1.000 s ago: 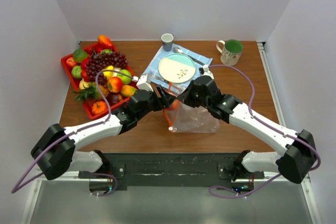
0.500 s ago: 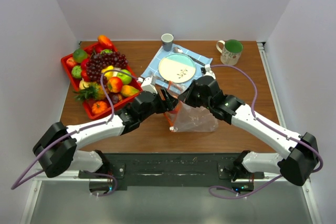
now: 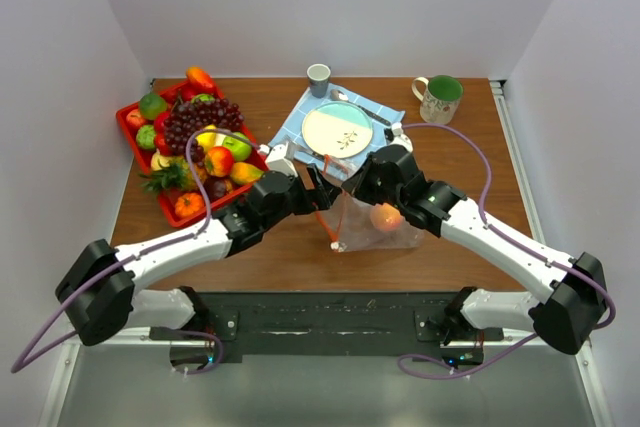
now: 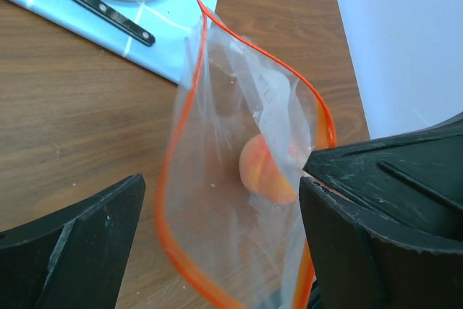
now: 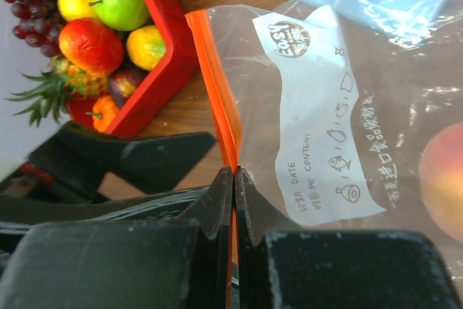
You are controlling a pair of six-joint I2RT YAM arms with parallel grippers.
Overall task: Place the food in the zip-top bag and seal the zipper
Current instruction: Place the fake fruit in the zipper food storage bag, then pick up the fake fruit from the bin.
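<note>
The zip-top bag (image 3: 372,219) stands on the table with its mouth held open, and a peach (image 3: 386,217) lies inside it. My right gripper (image 3: 353,187) is shut on the bag's orange-red zipper (image 5: 217,99), pinching the strip between its fingertips (image 5: 234,173). The white label (image 5: 311,121) and the peach (image 5: 443,179) show through the plastic. My left gripper (image 3: 320,191) is open and empty at the bag's mouth. In the left wrist view its gripper (image 4: 221,233) spans the open mouth rim (image 4: 170,200), with the peach (image 4: 264,171) below. More food fills a red tray (image 3: 128,132).
A blue napkin (image 3: 300,112) with a plate (image 3: 337,129) and cutlery lies just behind the bag. A small cup (image 3: 318,78) and a green mug (image 3: 438,98) stand at the back. The tray's fruit pile (image 5: 108,27) is to the left of the bag.
The peach has appeared inside the bag. My left gripper opened wider at the bag mouth and now sits open and empty. My right gripper kept its hold on the zipper.
</note>
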